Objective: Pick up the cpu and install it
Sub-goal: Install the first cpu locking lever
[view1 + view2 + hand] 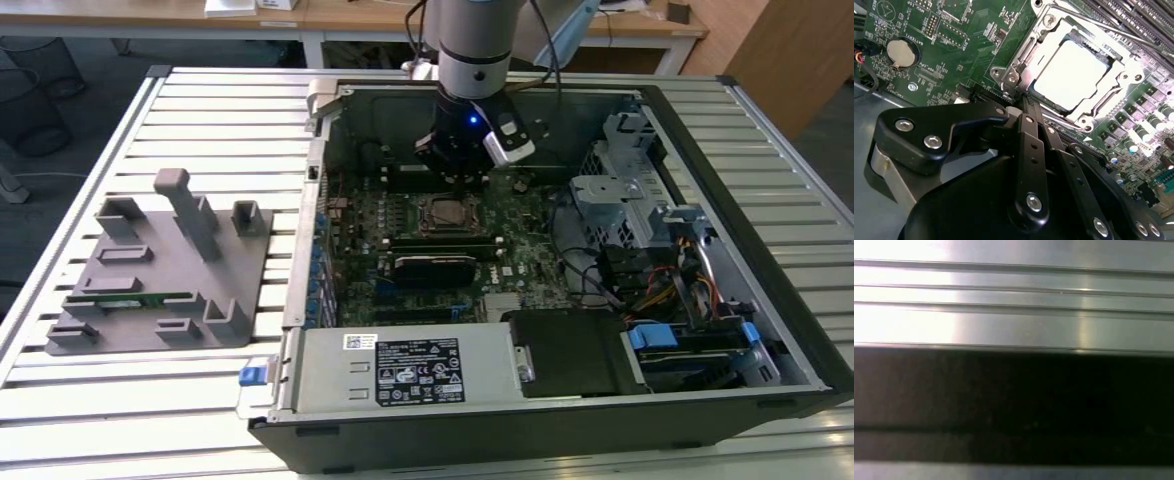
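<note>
An open computer case [561, 400] lies on the slatted tabletop [200, 400]. The cpu [1071, 75] sits inside its socket on the green motherboard [954, 30]. My end effector [1013, 97] hovers just beside the socket's edge, fingers closed together, holding nothing. Case walls surround me. A grey tray [154, 290] lies outside the case.

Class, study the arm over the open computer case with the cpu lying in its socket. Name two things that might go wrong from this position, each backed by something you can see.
1. The pincer hangs right at the socket frame, beside the cpu; a small sideways slip might scrape the frame or nudge the chip.
2. The motherboard around the socket is crowded with small parts, so any descent off target may strike them.
</note>
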`<state>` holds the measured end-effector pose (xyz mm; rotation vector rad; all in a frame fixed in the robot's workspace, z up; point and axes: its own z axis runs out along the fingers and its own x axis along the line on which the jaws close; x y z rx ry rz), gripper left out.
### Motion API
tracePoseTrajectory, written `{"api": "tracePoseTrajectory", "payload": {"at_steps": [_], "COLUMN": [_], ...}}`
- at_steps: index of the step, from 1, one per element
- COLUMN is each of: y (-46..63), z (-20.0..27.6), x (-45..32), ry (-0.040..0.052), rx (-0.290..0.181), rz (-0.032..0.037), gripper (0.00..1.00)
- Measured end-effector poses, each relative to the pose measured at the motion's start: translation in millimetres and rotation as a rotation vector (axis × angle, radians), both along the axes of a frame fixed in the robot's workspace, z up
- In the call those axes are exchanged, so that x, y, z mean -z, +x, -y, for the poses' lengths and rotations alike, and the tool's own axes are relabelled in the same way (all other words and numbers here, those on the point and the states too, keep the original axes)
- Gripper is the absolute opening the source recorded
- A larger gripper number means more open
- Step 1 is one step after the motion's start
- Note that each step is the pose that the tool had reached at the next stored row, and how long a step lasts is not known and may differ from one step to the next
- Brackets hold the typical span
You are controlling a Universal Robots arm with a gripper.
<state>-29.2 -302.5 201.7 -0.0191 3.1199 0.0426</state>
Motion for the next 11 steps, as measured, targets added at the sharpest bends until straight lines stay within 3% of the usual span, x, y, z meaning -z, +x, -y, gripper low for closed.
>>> {"api": "tracePoseTrajectory", "payload": {"at_steps": [11], "y": [0.9], "z": [1.1], "x": [6.1], "ry": [-0.0188], "rx": [0.000], "rz": [-0.0069], "gripper": [0.11]}}
